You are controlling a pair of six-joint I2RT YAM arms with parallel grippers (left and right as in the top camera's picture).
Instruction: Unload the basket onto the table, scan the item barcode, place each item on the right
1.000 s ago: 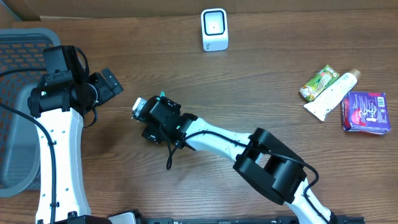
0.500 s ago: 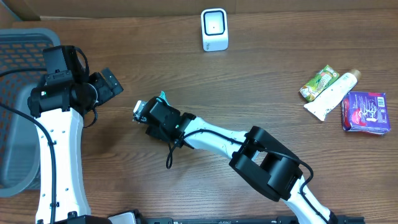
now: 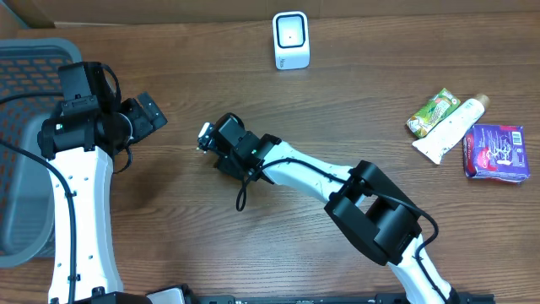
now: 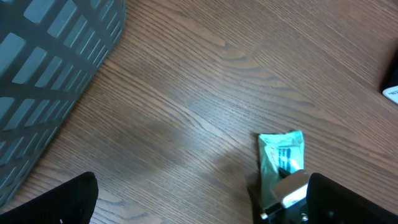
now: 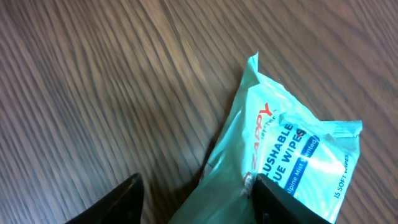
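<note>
Right claw (image 5: 196, 190) is in on the pale teal plastic packet of flushable wipes (image 5: 292, 149), its near end between the two part-open dark fingers, not yet pinched. That near end runs off the bottom of the wrist picture, so how far in it reaches I cannot tell. The printing reads only in part, and no barcode shows on the face turned up.

From above, the packet is swallowed by the claw: none of it pokes out. It sits left of the middle of the brown wooden desk (image 3: 337, 110), well apart from the white box-shaped barcode scanner (image 3: 291, 40) standing at the middle of the far edge.

Left claw (image 3: 153, 115) hangs near the left edge with fingers spread wide and nothing between them. Its own camera shows only the two dark tips, cut off at the bottom corners, with the packet standing on the desk between them, partly masked by the other arm's finger.

The grey slatted plastic basket (image 3: 25, 67) runs off the left edge. Near the right edge lie a green pouch (image 3: 432, 112), a white tube (image 3: 451, 128) and a purple box (image 3: 496, 151), their labels too small to read.
</note>
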